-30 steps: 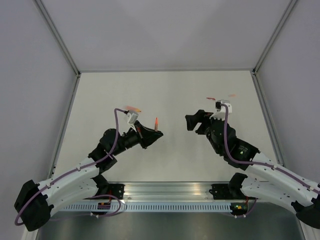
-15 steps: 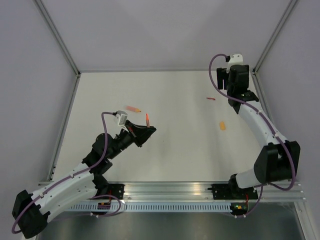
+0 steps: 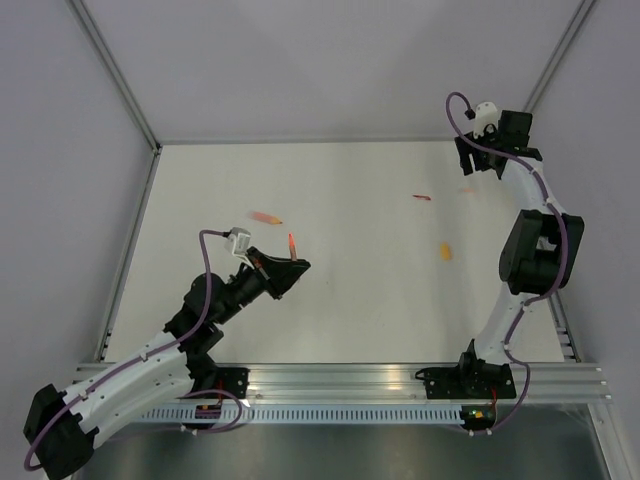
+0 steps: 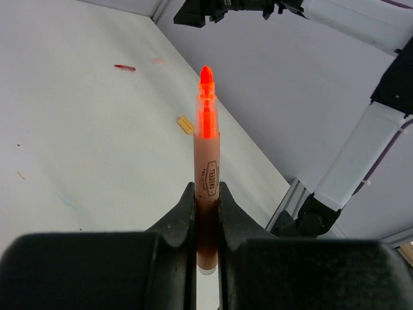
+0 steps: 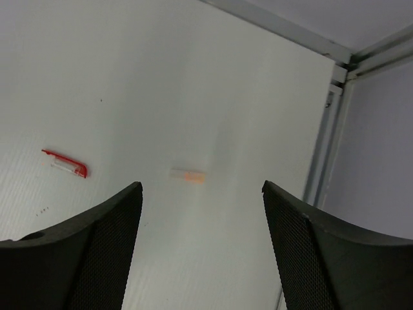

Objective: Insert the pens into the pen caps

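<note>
My left gripper [image 3: 287,266] is shut on an orange pen [image 3: 292,243] and holds it tip up above the table; the left wrist view shows the pen [image 4: 206,161] clamped between the fingers. A second orange-pink pen [image 3: 266,216] lies on the table behind it. My right gripper [image 3: 472,168] is open and empty, raised over the far right corner. Below it [image 5: 201,188] lie a red cap [image 5: 64,163] and a pale clear-and-orange cap [image 5: 188,175]. In the top view the red cap [image 3: 422,197], the pale cap [image 3: 466,189] and an orange cap [image 3: 445,251] lie apart.
The table [image 3: 350,300] is white, with grey walls on three sides and a metal frame post [image 5: 322,155] at the far right corner. The right arm [image 3: 535,240] stretches along the right edge. A metal rail [image 3: 340,385] runs along the near edge.
My right arm has swung from the table's middle to the far right corner, its gripper open. My left gripper has drawn back slightly toward the near left with the pen.
</note>
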`<state>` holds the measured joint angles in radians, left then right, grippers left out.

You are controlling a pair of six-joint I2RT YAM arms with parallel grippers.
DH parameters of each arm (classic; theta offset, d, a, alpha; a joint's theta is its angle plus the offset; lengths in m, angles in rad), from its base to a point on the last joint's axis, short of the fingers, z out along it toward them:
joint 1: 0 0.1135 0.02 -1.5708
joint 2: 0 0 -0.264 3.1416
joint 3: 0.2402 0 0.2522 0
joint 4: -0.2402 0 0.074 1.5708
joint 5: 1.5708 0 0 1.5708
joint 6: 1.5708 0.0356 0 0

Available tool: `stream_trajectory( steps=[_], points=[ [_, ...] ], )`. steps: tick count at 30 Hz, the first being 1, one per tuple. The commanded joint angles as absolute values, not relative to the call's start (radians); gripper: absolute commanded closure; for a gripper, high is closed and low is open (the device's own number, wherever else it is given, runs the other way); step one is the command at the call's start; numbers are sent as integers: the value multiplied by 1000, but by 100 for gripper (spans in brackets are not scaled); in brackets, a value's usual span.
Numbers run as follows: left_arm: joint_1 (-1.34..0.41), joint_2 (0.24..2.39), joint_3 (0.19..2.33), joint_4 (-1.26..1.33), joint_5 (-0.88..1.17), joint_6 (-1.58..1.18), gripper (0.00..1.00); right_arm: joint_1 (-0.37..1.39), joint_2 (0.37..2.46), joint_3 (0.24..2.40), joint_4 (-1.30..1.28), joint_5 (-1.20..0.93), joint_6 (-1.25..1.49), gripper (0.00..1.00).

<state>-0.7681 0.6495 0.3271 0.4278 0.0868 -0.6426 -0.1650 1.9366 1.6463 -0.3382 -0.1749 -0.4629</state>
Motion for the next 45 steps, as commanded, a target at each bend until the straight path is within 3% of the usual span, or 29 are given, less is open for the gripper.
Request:
stream_trajectory(
  steps=[1,6,13,21,45],
  points=[
    [-767,641,314,495,114,-716,98,-219,2057,1778,-487,-442,-589,20],
    [-767,669,316,491,103,-719,98,-221,2144,1841,-620,-519,-926,18],
    [-767,650,321,457,58,-687,98,-224,2318,1977,-696,-495,-1115,22],
    [-767,663,328,446,35,-673,98,-245,2417,2098,-741,-518,-1155,26],
    [-767,655,327,442,37,-678,98,-287,2528,2160,-871,-595,-1160,40]
  ],
)
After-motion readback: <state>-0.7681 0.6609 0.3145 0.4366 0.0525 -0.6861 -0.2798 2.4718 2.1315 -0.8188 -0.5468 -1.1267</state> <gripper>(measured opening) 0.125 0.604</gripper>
